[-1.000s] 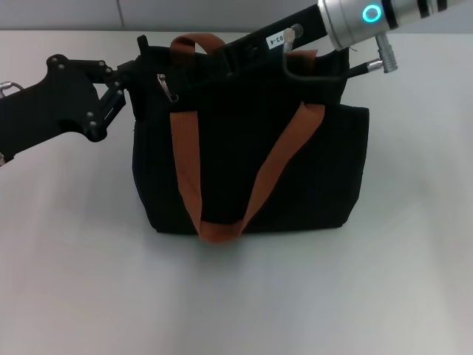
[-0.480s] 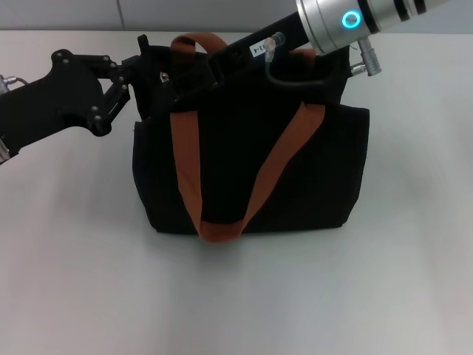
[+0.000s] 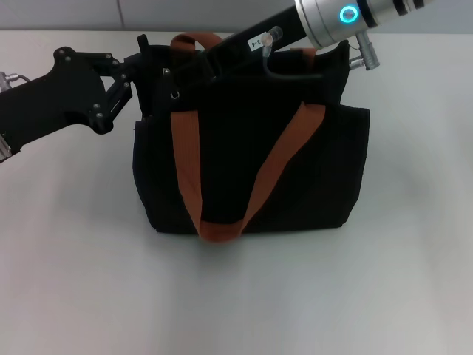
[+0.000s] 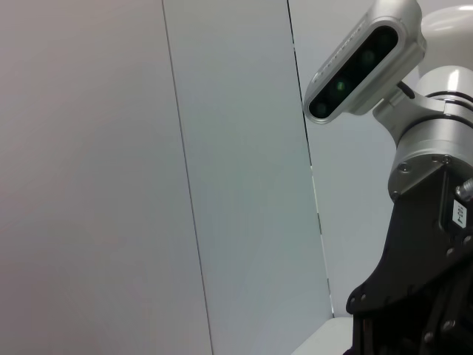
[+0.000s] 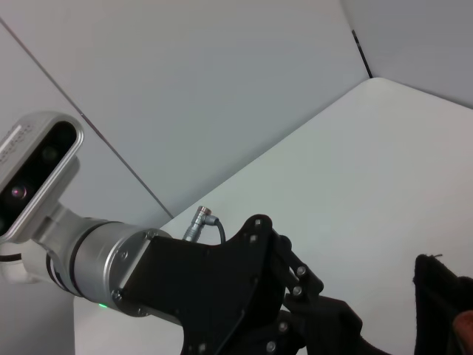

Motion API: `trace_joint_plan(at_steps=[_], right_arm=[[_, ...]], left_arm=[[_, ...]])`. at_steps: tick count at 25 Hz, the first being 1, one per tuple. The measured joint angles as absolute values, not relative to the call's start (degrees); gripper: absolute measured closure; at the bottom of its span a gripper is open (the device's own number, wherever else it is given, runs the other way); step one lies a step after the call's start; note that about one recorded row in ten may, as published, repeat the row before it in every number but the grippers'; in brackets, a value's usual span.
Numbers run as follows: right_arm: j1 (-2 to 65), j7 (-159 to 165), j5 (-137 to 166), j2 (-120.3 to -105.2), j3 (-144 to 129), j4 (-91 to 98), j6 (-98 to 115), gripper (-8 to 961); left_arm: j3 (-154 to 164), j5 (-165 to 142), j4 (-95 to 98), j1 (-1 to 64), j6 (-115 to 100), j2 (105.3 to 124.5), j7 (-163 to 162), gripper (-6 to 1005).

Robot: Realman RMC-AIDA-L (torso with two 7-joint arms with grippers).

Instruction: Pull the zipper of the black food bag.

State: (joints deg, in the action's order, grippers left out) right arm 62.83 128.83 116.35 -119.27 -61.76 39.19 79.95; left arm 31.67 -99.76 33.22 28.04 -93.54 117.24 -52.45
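Now, bag: black food bag [image 3: 251, 170] upright mid-bench [image 3: 414, 281].
Left gripper [image 3: 139, 74]: at bag's left top corner; jaws' state unclear.
Right gripper [image 3: 177, 80]: at zipper [image 3: 174, 93]; jaws hidden.

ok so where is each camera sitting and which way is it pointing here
Head view: up on the robot, looking down at the black food bag on the table, left gripper at its end, right gripper on top.
Left wrist view: faces the wall; shows the right arm.
Right wrist view: faces the left gripper at the bag's end, shared with head view.
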Motion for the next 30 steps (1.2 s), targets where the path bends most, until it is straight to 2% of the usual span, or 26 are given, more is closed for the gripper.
trace_joint_plan(at_steps=[3,30], right_arm=[[62.5,128.9,116.3,-119.26,-61.8,40.2,80.5,658],[60.4,129.8,116.7,-119.14,-61.8,46.2,83.0,686]], left_arm=[[31.6,-99.8,33.2,28.0,-93.5,117.19,-52.5,975],[31.6,-99.8,33.2,27.7,-93.1,117.04,-52.5,975]])
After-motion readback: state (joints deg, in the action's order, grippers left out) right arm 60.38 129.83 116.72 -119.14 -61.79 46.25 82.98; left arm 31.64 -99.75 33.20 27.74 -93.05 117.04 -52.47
